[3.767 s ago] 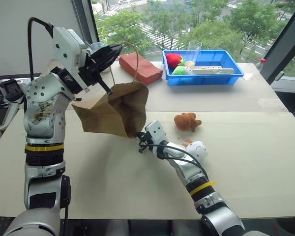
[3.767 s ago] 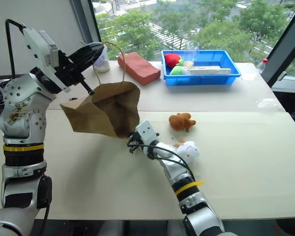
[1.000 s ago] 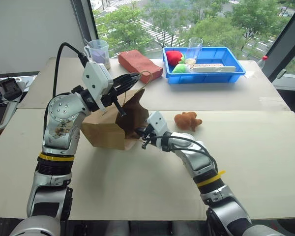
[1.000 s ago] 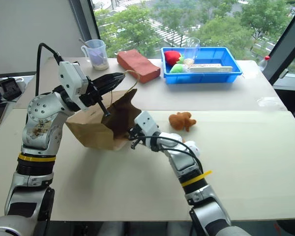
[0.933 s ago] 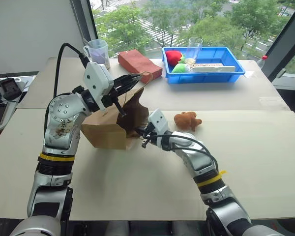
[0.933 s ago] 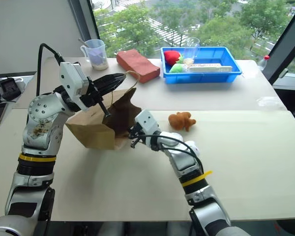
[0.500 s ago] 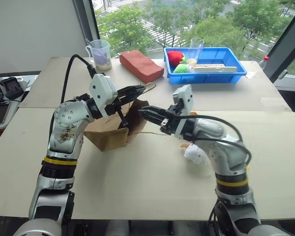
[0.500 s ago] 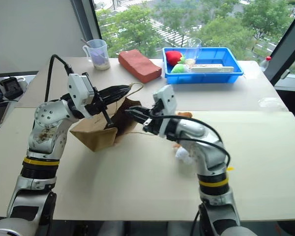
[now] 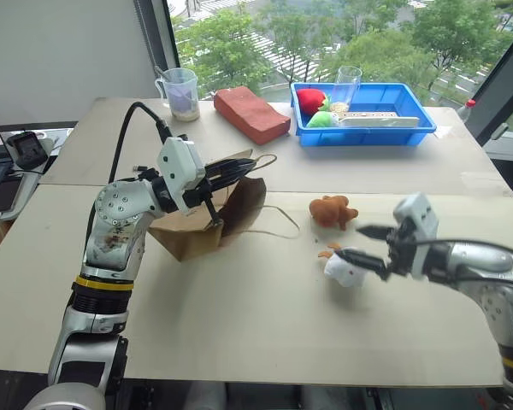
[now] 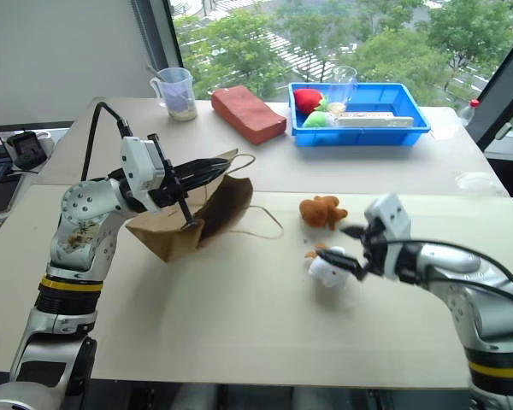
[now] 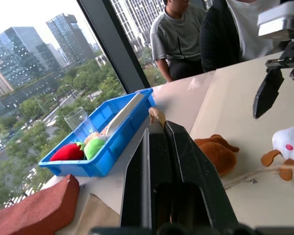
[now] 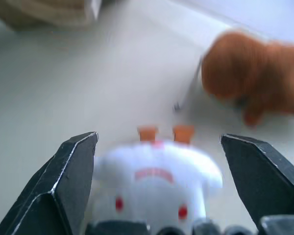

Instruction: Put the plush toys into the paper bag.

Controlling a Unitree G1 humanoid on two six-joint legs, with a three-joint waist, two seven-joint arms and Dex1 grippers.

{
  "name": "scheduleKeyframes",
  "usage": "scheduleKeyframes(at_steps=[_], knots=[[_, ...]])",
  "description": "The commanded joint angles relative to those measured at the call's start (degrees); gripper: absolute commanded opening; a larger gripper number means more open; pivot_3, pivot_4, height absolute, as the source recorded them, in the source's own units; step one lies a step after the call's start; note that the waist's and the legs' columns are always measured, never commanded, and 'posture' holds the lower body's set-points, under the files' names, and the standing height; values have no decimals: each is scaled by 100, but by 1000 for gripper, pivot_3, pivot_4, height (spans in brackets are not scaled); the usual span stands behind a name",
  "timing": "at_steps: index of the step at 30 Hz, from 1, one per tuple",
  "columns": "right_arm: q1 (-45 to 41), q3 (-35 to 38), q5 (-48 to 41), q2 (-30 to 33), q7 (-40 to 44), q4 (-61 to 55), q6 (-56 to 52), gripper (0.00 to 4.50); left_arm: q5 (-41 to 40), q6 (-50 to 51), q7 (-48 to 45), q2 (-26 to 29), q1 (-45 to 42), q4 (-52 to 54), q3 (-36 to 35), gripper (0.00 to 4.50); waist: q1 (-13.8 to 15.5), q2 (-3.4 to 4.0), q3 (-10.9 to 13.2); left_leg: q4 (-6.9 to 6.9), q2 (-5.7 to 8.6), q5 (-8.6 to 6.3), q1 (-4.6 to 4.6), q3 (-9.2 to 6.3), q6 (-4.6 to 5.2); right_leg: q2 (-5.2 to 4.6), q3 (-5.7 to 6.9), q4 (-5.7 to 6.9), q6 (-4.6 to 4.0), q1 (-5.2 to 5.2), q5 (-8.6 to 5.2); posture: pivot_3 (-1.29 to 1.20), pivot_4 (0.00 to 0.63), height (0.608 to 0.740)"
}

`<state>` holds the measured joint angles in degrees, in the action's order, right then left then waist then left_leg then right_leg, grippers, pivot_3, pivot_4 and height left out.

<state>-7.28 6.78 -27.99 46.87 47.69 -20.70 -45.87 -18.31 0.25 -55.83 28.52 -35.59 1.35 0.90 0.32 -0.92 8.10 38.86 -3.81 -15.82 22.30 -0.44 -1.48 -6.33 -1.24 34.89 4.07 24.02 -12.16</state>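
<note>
Left pincer [image 9: 225, 170] clenched on a thin tan handle [image 11: 157, 115] of the brown paper bag [image 9: 207, 216], holding the bag's mouth lifted and turned toward the middle of the bench [image 9: 239, 316]. Bag resting on the bench toward the left, crumpled, dark opening facing right; second loop handle [image 9: 278, 224] trailing loose on the bench surface beside the mouth.

Right pincer [image 9: 359, 246] released, black fingers spread wide, pointing left just at the white plush toy [image 9: 343, 268]. From the right wrist view, white toy [image 12: 154, 182] sitting between the two open fingers [image 12: 71, 181]; contact with either not clear, given the blur. Small orange feet at the toy's far side.

Orange-brown plush toy [image 9: 332, 210] lying on the bench just beyond the white one, apart from it, well to the right of the bag's mouth. Both toys outside the bag.

At the far side of the bench: blue tray [image 9: 368, 130] with a red toy [image 9: 309, 100], a green toy [image 9: 322, 120], a clear glass [image 9: 346, 84] and a long white item; reddish-brown block [image 9: 251, 114] left of the tray; measuring cup [image 9: 181, 92] further left. Seated people [image 11: 186, 34] visible past the bench edge in the left wrist view.
</note>
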Motion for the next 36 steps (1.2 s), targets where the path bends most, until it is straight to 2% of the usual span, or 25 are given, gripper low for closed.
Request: scheduleKeyframes(at_steps=[1, 6, 9, 16, 19, 20, 36], knots=[[174, -329, 484, 131, 48, 50, 616, 4444, -115, -6, -49, 43, -75, 221, -31, 0, -30, -1, 1, 2, 3, 0, -3, 2, 0, 2, -10, -2, -1, 2, -1, 0, 150, 740], [208, -657, 923, -24, -178, 293, 992, 4444, -124, 44, -43, 75, -47, 282, -60, 0, -33, -3, 2, 8, 7, 3, -11, 3, -3, 6, -27, -5, -4, 2, -4, 0, 150, 740], [90, -574, 936, -231, -228, 480, 1166, 3609, -115, 74, -20, 86, -22, 320, -66, 0, -31, -3, 2, 7, 8, 3, -13, 3, -3, 9, -34, -4, -4, 1, -4, 0, 150, 740], [-25, -313, 684, -323, -29, 614, 1337, 1291, -93, 122, 6, 97, -24, 351, -83, 0, 32, -3, 2, 5, 8, 3, -7, 3, -3, 10, -37, 1, -3, 2, -4, 0, 150, 740], [-142, -203, 539, -400, -23, 557, 1276, 150, -84, 126, 11, 96, -34, 352, -69, 0, 33, -3, 2, 5, 9, 3, -7, 3, -2, 10, -38, 1, -3, 1, -4, 0, 150, 740], [-180, -192, 512, -396, -1, 537, 1259, 35, -82, 124, 8, 95, -43, 343, -64, 0, 30, -3, 2, 6, 9, 3, -8, 3, -2, 10, -38, 1, -4, 1, -4, 0, 150, 740], [-208, 136, 102, 100, 467, 87, 1075, 35, -53, 105, -4, 85, -98, 295, -33, 0, 33, -3, 2, 6, 10, 3, -8, 3, -2, 10, -43, 3, -3, 0, -4, 0, 150, 740]])
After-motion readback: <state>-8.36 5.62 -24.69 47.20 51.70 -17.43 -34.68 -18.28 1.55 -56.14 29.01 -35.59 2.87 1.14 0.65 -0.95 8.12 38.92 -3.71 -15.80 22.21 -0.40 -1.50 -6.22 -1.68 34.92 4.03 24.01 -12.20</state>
